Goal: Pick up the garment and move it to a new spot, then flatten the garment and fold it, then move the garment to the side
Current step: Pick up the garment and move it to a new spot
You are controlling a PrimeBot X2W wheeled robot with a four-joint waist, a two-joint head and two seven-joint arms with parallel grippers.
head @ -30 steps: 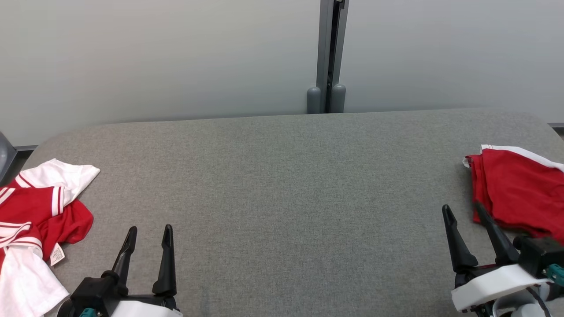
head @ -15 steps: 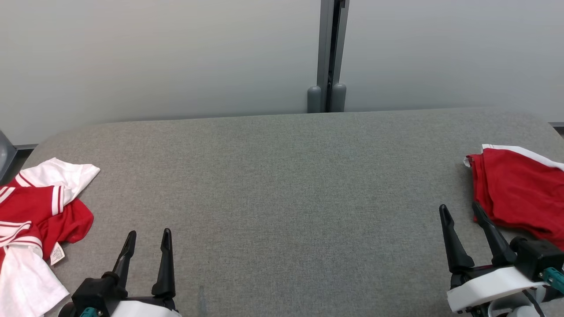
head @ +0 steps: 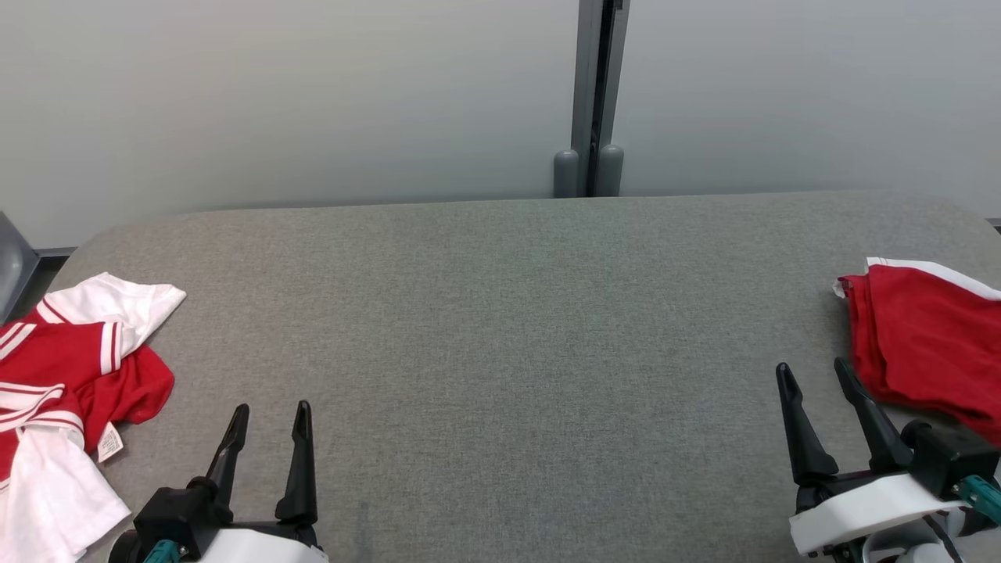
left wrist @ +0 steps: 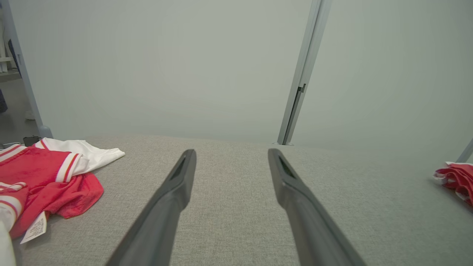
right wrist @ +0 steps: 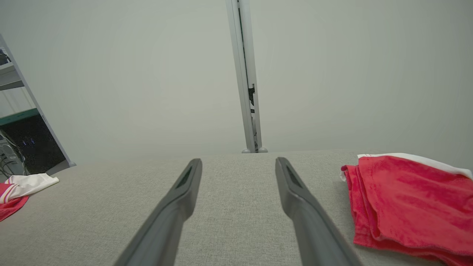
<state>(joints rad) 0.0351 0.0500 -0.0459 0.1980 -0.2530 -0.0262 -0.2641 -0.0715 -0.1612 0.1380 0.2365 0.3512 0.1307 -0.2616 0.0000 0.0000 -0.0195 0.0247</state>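
Observation:
A crumpled red and white garment [head: 70, 367] lies at the table's left edge, a white label showing at its near side. It also lies to the left in the left wrist view [left wrist: 44, 173] and far left in the right wrist view [right wrist: 18, 188]. A folded red garment [head: 931, 344] with a white edge rests at the far right [right wrist: 410, 199] [left wrist: 456, 179]. My left gripper [head: 272, 407] [left wrist: 232, 151] stands open over bare cloth, just right of the crumpled garment. My right gripper [head: 812, 365] [right wrist: 238, 160] is open and empty, just left of the folded one.
The grey fabric table [head: 500, 313] spreads wide between the two garments. A pale wall with a grey vertical post [head: 590, 94] stands right behind the table's rounded far edge. Beyond the left edge are a shelf and dark equipment [right wrist: 22, 147].
The head camera has turned slightly, shifting the whole picture to the right. My right gripper has drawn a little away from the folded red garment. The garments lie as before.

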